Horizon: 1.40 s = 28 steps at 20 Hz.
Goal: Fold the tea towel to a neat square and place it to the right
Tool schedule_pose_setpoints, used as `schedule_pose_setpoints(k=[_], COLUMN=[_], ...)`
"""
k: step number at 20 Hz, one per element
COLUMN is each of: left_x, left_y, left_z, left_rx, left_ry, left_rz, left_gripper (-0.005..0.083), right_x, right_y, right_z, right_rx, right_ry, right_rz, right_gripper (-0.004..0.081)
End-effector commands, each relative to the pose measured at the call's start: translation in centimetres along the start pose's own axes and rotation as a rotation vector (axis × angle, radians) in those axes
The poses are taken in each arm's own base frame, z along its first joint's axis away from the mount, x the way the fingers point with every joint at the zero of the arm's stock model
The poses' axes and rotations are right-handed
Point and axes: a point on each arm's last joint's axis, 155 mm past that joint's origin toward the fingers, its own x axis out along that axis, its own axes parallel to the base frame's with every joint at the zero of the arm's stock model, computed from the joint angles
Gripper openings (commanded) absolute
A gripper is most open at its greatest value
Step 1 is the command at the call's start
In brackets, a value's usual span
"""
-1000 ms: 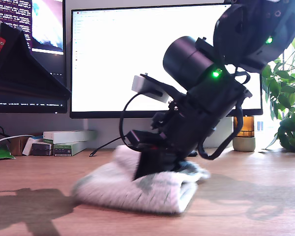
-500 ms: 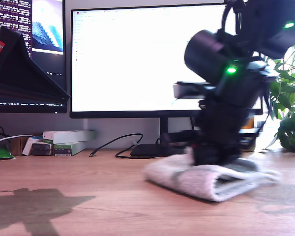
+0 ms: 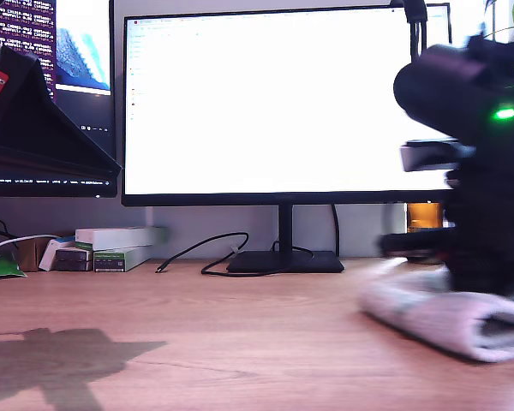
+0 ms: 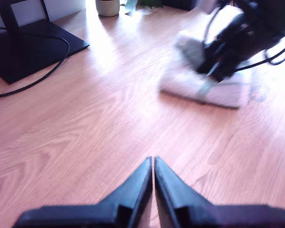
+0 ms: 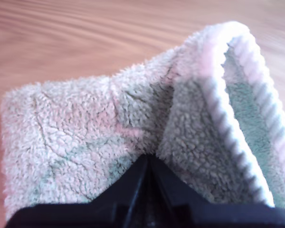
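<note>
The tea towel (image 3: 437, 312), a fluffy off-white cloth with mint patches and a pale pink ribbed edge (image 5: 237, 95), lies folded on the wooden desk at the exterior view's lower right. My second gripper (image 5: 147, 164) is shut on a fold of it, pinching the plush layers. In the exterior view the second arm (image 3: 488, 214) stands blurred over the towel. My first gripper (image 4: 153, 164) is shut with nothing in it, above bare wood. From there the towel (image 4: 228, 92) lies well ahead, with the second arm (image 4: 237, 38) on it.
A large monitor (image 3: 274, 103) on a black stand (image 3: 283, 261) with a cable (image 3: 197, 253) runs along the back. Small boxes (image 3: 111, 244) sit at the exterior view's back left, under a black angular arm part (image 3: 43, 120). A pot (image 4: 107, 7) stands behind.
The second gripper has carried the folded towel across the desk from the middle to the exterior view's right. The black part at the exterior view's left has stayed put.
</note>
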Motion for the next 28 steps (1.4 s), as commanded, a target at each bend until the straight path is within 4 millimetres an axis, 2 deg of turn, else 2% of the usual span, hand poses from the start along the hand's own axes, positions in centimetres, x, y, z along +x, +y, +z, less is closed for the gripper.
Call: schedule_pose_setpoints(k=[1,7,13,19,28], left_x=[0.1,0.1,0.0,0.0,0.0], left_y=[0.0,-0.5,-1.5,-1.5,-1.5], left_z=[-0.2,0.3,0.4,0.4,0.5], left_rx=[-0.004,-0.006,-0.022,-0.022,-0.021], left_ry=[0.001,-0.021,-0.024,-0.025,-0.026], left_rz=[-0.002,-0.029,-0.080,-0.083,-0.083], left_gripper=[-0.0019,-0.0019,-0.0019,-0.0019,-0.0019], right_x=[0.9,-2.5,-3.1,-3.7,-4.6], right_y=[-4.6,-8.2,-9.1,-8.5,-7.2], right_z=[-11.1,-13.9,-13.1,-9.4,-2.4], right_rx=[-0.056,-0.068,0.002,0.032,0.065], right_ry=[0.317,0.445,0.403,0.255,0.014], right_rz=[-0.137,-0.266,-0.302,-0.259,-0.193], right_gripper=[-0.0013,-0.0013,-0.0013,-0.0013,-0.0013])
